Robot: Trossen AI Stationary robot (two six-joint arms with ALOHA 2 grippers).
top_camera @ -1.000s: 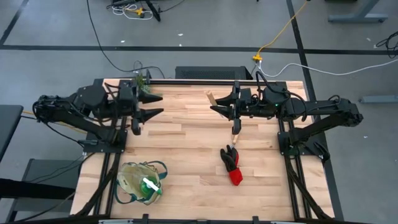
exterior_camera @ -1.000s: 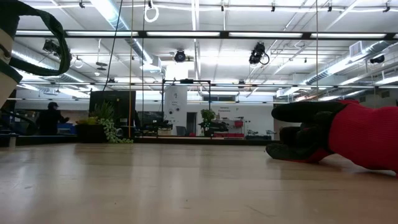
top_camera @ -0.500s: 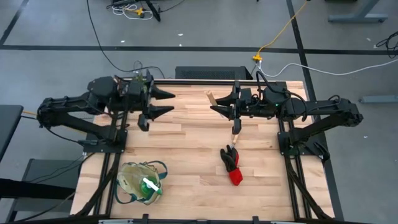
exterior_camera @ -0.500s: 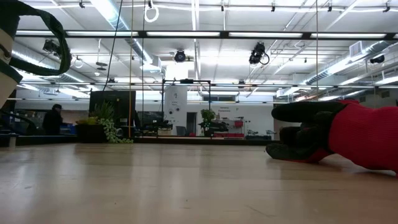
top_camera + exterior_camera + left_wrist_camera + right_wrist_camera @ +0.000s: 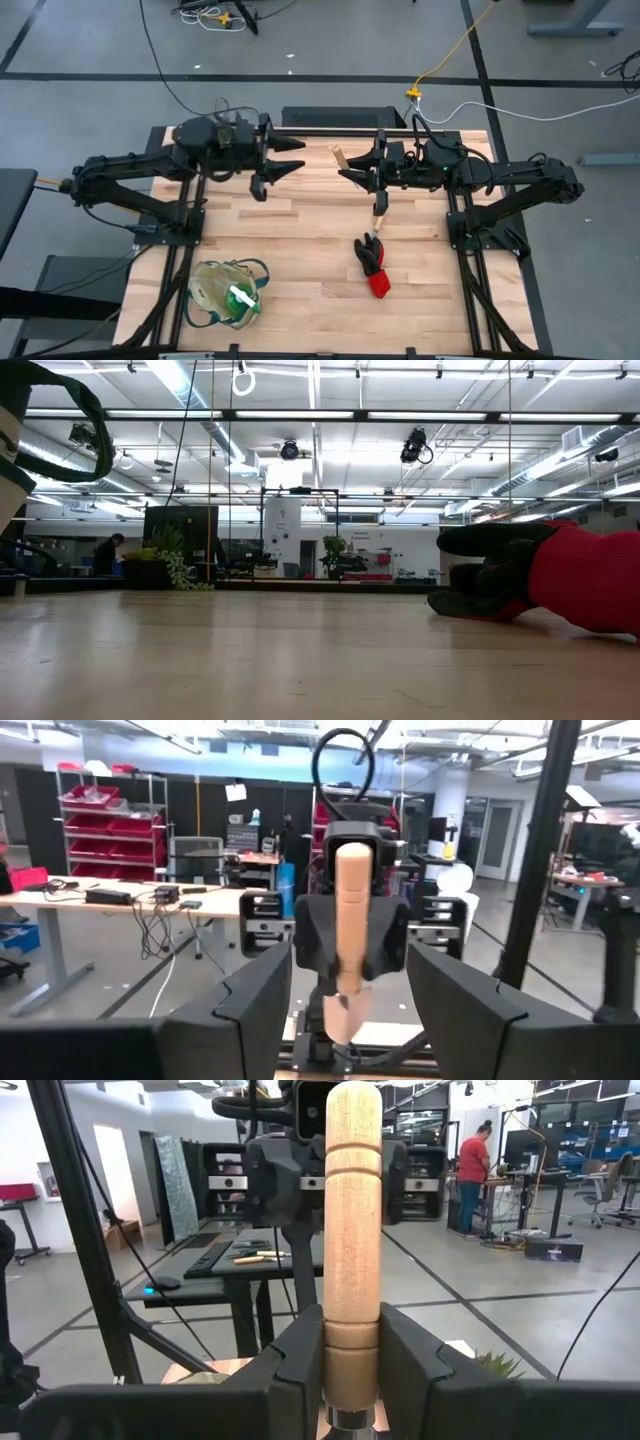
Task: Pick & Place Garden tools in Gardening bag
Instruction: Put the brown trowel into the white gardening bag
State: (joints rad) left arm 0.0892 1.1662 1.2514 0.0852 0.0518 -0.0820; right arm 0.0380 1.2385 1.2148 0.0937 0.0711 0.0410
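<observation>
The gardening bag (image 5: 227, 293) sits front-left on the table (image 5: 300, 250), the glove bundle (image 5: 373, 265) to its right.

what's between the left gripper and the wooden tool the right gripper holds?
Nothing: in the high view, bare table separates the open left gripper from the wooden tool in the right gripper.

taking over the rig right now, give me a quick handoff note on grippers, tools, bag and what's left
Right gripper: shut on a wooden-handled tool, held above the table's far middle.
Left gripper: open, empty, facing the right one across the far side.
Second wooden-handled tool: just nearer than the right gripper.
Glove bundle: on the table, near-right of centre.
Gardening bag: near-left corner, green item with a white part inside.
Left: both wooden tools and the gloves go in the bag.
</observation>
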